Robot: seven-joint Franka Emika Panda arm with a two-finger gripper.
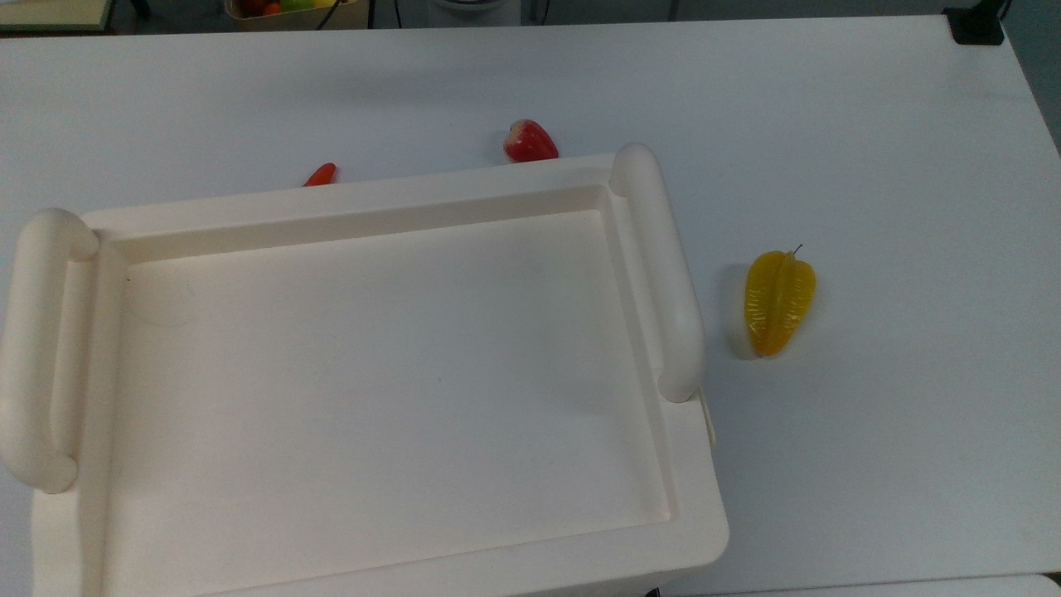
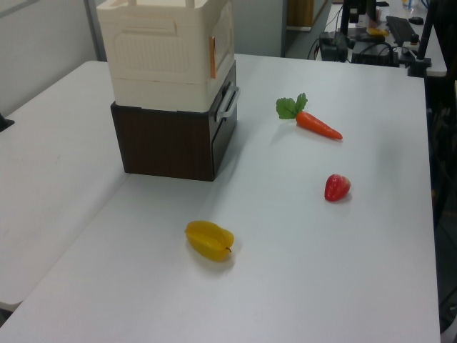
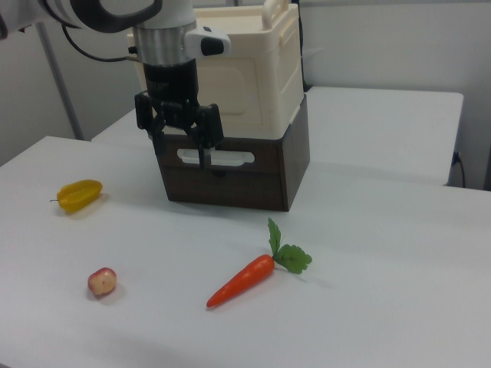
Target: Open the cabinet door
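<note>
The cabinet (image 3: pixel 245 69) is a large cream-white box standing on a dark brown base; in the top view its recessed top (image 1: pixel 373 195) has two thick bar handles. Its front panel, the cabinet door (image 3: pixel 239 86), lies flush with the box in the right view. From the left view the cabinet (image 2: pixel 153 53) stands at the table's back left. My gripper (image 3: pixel 182 153) hangs pointing down, high above the table and well away from the cabinet, with its black fingers (image 3: pixel 205 146) spread open and nothing between them.
The dark brown base (image 3: pixel 230 180) carries a white bar handle (image 3: pixel 222 159). On the table lie a carrot (image 3: pixel 244 280), a red fruit (image 3: pixel 102 281) and a yellow starfruit (image 3: pixel 79 194). Free table lies between them.
</note>
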